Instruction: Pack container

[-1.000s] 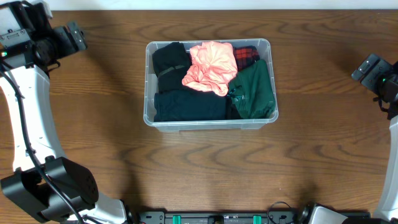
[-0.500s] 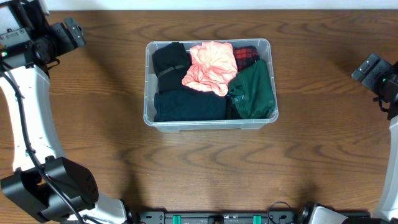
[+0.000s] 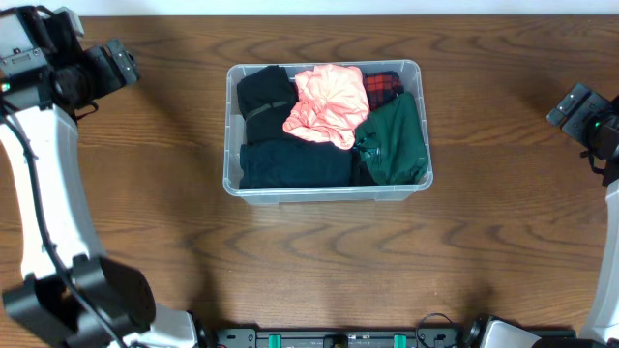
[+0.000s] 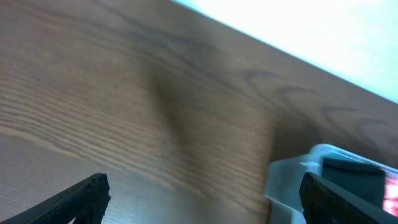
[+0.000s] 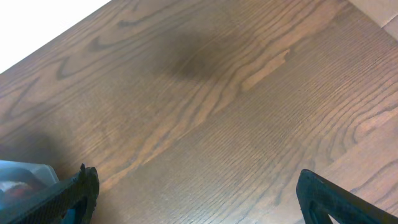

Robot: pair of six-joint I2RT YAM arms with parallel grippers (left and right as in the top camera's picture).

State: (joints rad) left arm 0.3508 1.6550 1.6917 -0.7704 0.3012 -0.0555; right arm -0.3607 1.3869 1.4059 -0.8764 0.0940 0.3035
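Note:
The container (image 3: 324, 196), a clear plastic bin, stands at the table's middle. It holds folded clothes: black pieces (image 3: 266, 97), a pink garment (image 3: 329, 104), a red plaid piece (image 3: 384, 85), a green garment (image 3: 395, 140) and a dark navy one (image 3: 290, 164). My left gripper (image 3: 116, 63) hovers far left of the bin, open and empty. In the left wrist view, the left gripper (image 4: 202, 199) has wide jaws over bare wood, with the container's corner (image 4: 292, 180) to the right. My right gripper (image 3: 571, 104) hangs far right, open; the right gripper (image 5: 196, 193) holds nothing.
The wooden table (image 3: 319, 261) stretches around the bin on all sides. A white surface borders the table's far edge (image 4: 323, 37). The arms' bases sit at the near edge (image 3: 106, 309).
The left arm has shifted slightly, its gripper drifting a little toward the near side. The right arm and the container's contents stay as they were.

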